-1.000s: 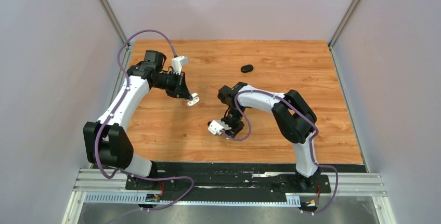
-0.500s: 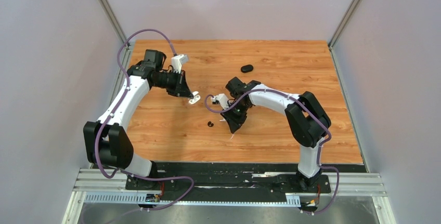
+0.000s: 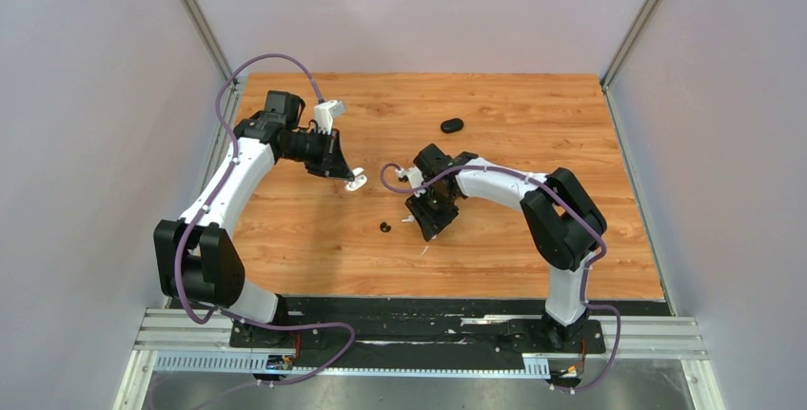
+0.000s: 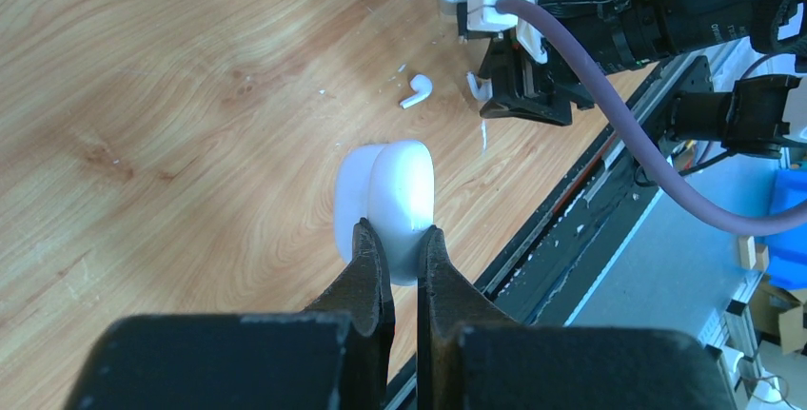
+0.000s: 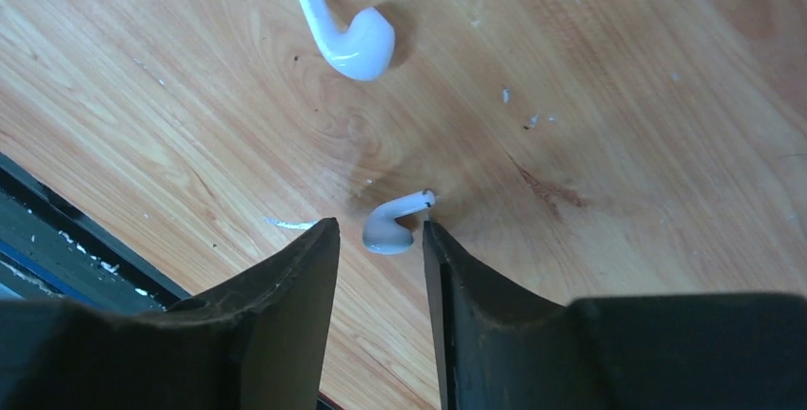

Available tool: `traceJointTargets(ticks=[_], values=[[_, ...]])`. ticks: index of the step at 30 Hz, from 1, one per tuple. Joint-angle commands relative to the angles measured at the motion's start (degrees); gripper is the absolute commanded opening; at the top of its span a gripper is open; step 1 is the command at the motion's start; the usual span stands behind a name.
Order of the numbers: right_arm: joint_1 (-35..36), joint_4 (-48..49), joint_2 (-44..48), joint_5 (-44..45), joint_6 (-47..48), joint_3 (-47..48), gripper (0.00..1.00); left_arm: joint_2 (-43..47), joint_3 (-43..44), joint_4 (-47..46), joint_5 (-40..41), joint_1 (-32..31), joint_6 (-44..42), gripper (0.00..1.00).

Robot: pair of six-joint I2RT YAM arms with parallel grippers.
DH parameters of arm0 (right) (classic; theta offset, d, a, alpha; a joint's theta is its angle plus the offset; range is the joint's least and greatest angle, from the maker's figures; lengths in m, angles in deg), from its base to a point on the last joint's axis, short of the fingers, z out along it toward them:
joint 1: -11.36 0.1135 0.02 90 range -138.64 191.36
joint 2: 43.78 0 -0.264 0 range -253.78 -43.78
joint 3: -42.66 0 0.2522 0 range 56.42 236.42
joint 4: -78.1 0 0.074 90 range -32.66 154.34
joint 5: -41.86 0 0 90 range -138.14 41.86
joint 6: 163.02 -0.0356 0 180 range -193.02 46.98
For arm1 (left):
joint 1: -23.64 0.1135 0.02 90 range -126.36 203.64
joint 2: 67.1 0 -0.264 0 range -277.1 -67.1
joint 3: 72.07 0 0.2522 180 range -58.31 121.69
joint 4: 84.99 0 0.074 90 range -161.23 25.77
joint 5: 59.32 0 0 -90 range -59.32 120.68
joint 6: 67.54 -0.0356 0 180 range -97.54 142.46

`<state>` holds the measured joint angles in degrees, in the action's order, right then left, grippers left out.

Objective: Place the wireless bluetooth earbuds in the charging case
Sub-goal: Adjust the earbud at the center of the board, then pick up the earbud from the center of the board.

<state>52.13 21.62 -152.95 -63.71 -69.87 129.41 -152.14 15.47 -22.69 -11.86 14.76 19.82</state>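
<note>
Table [image 5: 619, 96] woodgrain; left hand [image 4: 400, 239] pinches glossy rounded white case [image 4: 388, 186]; right hand [image 5: 379, 226] half-open astride loose stemmed earbud [image 5: 382, 236].

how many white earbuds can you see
2. One white earbud lies between the fingers of the right gripper; the other white earbud lies on the table just beyond them. More may be hidden under the arms.
</note>
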Motion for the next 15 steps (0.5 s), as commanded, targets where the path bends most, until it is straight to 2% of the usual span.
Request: traceJointTargets(ticks=[1, 6, 12, 15], values=[[-0.3, -1.0, 2.5, -0.8, 3.7, 1.1, 0.44, 0.6, 1.7, -0.2, -1.0, 0.3, 0.0, 0.00], [-1.0, -2.3, 6.0, -3.3, 14.2, -0.9, 0.44, 0.9, 1.7, -0.3, -1.2, 0.3, 0.0, 0.00], [-1.2, 12.1, 19.1, -11.6, 41.5, -17.7, 0.45, 1.6, 1.5, 0.2, -1.0, 0.3, -0.5, 0.00], [-1.1, 18.0, 22.9, -14.5, 50.6, -24.2, 0.46, 1.6, 1.5, 0.3, -1.0, 0.3, -0.6, 0.00]])
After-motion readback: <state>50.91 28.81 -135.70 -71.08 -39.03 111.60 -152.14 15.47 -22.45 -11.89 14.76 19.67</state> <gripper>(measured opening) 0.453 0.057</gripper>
